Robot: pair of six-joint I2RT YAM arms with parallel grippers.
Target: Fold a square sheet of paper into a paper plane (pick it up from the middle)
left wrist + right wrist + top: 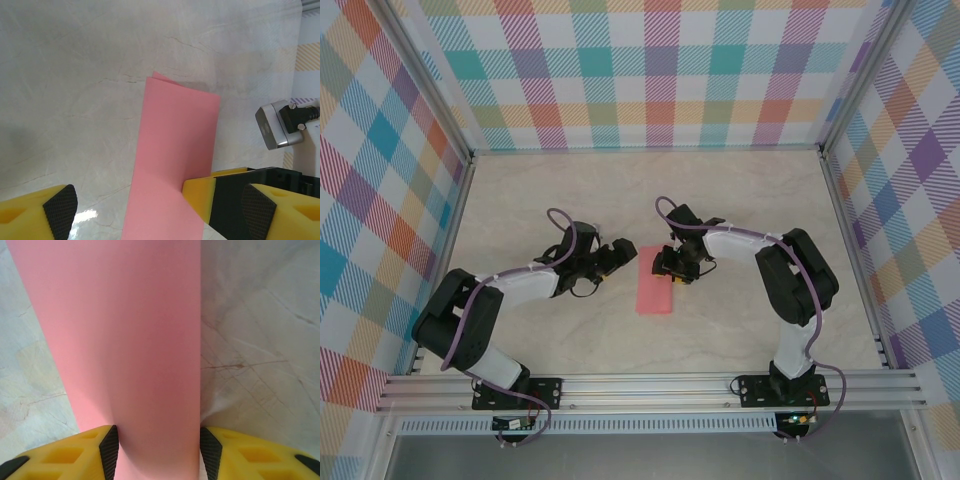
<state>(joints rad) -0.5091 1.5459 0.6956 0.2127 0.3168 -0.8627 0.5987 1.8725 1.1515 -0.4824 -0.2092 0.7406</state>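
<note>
The overhead camera looks down over both arm bases at the desk. Each wrist camera peers close past its own tool at the same pink sheet.

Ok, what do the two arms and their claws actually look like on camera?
Both arms are black with white link covers and purple cables looping along them. The left claw and the right claw have yellow fingers faced with black textured pads.

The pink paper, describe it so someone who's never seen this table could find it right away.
On the pale marble-look table walled by bright plaid panels, look midway between the two black arms. There lies the square sheet of paper, folded into a narrow salmon-pink strip, its right edge between the right gripper fingers. It is the one flat pink thing there.
</note>
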